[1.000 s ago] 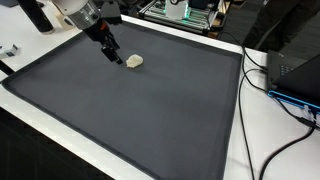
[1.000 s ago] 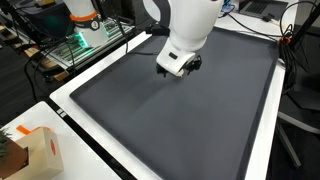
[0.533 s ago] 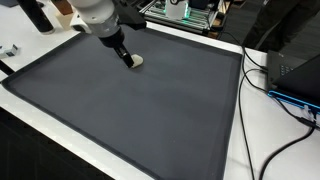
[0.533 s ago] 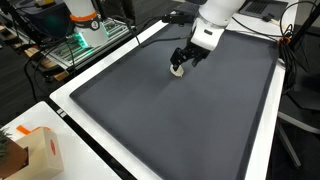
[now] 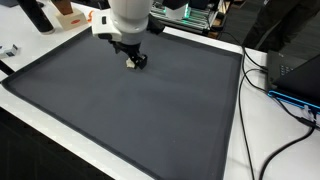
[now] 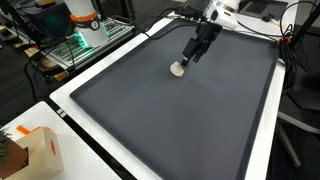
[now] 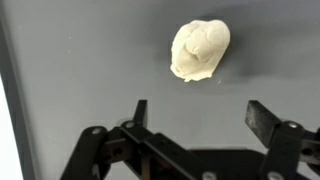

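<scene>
Wrist view, nearest: jaws spread wide, empty, gap wider than ball; we judge it would fit between. Just ahead, centred on gap, not touching: cream lumpy ball [image 7: 200, 50], loose on dark grey mat [image 7: 80, 60]; flat surface, so it sits unpropped. In exterior view, ball [image 6: 178, 69] toward mat's far edge. White table [image 6: 100, 68] rim around mat. Green-lit electronics [image 6: 80, 42] beyond.

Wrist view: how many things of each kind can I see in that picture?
Pale lump: 1
Dark mat: 1
White table edge: 1
Set of jaws, open, clear of the lump: 1
Total: 4
</scene>
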Controlling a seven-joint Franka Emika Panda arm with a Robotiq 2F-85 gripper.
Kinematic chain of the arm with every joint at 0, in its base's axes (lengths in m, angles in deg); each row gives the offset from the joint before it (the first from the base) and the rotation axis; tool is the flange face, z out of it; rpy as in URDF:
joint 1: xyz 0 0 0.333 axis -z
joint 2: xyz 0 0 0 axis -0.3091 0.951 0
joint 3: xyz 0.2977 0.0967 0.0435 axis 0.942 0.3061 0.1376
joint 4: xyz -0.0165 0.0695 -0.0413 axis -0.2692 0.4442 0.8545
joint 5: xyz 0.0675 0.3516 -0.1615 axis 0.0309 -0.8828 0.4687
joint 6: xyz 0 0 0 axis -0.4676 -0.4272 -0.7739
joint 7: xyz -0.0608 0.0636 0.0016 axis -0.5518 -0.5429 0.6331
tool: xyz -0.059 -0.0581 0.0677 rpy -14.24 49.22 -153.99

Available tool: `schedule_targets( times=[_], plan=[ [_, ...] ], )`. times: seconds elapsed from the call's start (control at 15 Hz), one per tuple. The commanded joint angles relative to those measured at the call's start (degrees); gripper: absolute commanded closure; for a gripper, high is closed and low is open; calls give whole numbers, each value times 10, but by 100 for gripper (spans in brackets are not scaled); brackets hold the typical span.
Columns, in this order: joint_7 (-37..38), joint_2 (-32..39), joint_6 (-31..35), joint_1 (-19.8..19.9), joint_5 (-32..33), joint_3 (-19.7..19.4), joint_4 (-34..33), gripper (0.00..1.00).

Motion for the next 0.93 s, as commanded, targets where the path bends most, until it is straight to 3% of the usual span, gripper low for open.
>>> schedule_targets(
  times=[0.0, 0.6, 0.87],
  plan=[
    [-18, -10, 26, -8, 56, 2, 23, 0],
    [-17, 0, 13, -5, 53, 8, -1, 0],
    [-41, -16, 88, -9, 63, 24, 47, 0]
  ],
)
